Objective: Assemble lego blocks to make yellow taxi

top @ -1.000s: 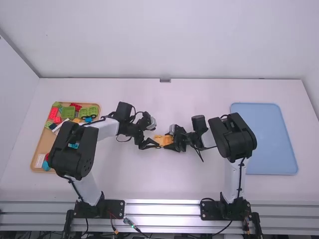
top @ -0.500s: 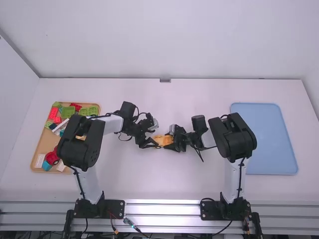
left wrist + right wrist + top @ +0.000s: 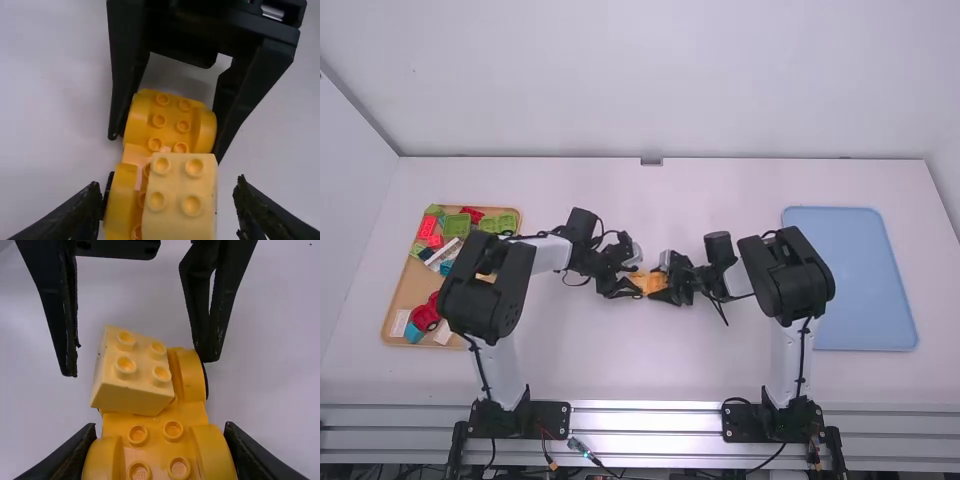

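One yellow block (image 3: 175,205) lies inside the open left gripper (image 3: 637,282), the right gripper (image 3: 661,282) clamping the yellow base (image 3: 156,447).

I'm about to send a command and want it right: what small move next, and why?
Probably close the left gripper gently on the pale yellow block and turn it square. It sits skewed to the studs of the yellow base; the left fingers stand open on either side of it, while the right gripper holds the base.

smooth yellow plastic base (image 3: 156,425), pale plastic block (image 3: 131,397) with soft sheen, matt table (image 3: 640,360)
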`<state>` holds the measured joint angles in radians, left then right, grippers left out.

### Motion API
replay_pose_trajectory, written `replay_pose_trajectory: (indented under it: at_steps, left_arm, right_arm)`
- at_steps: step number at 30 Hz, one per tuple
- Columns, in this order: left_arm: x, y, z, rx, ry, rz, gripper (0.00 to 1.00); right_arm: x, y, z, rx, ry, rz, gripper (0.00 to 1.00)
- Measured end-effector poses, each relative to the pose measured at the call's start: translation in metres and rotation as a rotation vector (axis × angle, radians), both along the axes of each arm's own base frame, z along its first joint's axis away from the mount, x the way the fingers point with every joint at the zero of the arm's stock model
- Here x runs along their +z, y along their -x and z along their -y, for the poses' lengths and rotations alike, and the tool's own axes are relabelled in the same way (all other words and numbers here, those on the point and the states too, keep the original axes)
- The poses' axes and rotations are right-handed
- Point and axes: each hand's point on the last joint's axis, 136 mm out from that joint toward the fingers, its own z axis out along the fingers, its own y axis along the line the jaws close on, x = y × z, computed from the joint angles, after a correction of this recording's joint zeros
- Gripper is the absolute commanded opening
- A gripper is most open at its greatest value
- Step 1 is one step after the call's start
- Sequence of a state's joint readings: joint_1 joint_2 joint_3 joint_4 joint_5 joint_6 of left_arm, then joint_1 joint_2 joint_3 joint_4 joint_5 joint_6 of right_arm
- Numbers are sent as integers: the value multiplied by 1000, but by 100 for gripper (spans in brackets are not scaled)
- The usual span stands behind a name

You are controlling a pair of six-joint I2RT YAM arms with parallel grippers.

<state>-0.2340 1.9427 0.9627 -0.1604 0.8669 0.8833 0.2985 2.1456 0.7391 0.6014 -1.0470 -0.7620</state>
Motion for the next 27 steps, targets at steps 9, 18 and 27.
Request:
replay_pose_trajectory:
  at_steps: [9, 18, 27]
  left_arm:
    - [7, 1, 4, -11, 36, -4, 44]
    - [5, 1, 2, -7, 24, -8, 34]
    - [5, 15, -26, -8, -62, -83, 22]
  right_arm:
    - [0, 1, -1, 5, 0, 2, 52]
    - [0, 1, -1, 3, 0, 0, 52]
    - [0, 3, -2, 13, -4, -1, 52]
